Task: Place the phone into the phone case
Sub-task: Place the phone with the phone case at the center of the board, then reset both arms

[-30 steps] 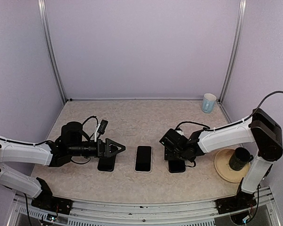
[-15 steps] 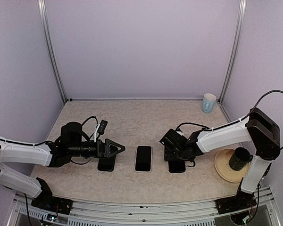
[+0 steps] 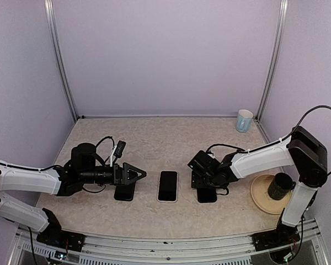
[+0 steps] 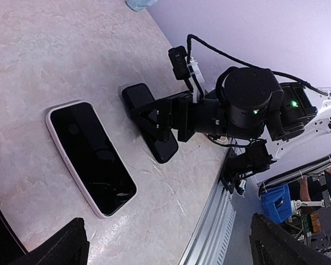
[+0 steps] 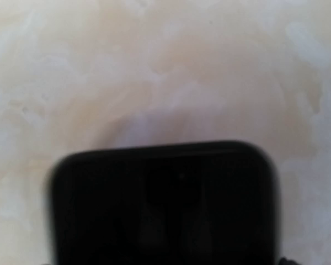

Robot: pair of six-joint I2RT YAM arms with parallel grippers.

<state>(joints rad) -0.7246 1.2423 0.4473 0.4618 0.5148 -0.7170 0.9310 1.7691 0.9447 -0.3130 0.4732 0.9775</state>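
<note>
left gripper [image 3: 137,174]: fingers spread wide with nothing between them, held well above the table just left of the white-rimmed phone [image 3: 167,186] and pointing at it.
left black slab [image 3: 124,193]: flat, just left of the white-rimmed phone, partly under that gripper; case or second handset, cannot tell.
white-rimmed phone: flat, screen up, midway between the two slabs, touched by neither arm.
right black slab [image 3: 207,195]: flat, just right of the white-rimmed phone, filling the lower middle of the blurred right wrist view.
right gripper [image 3: 201,181]: low over that slab; fingers apart.
risk, wrong pick: likely from mistaking one look-alike slab for the other.
risk, skid: probable from pressing on a thin flat edge and shoving a slab into the white-rimmed phone.
risk, jam: possible with a crooked entry, one corner left proud.
</note>
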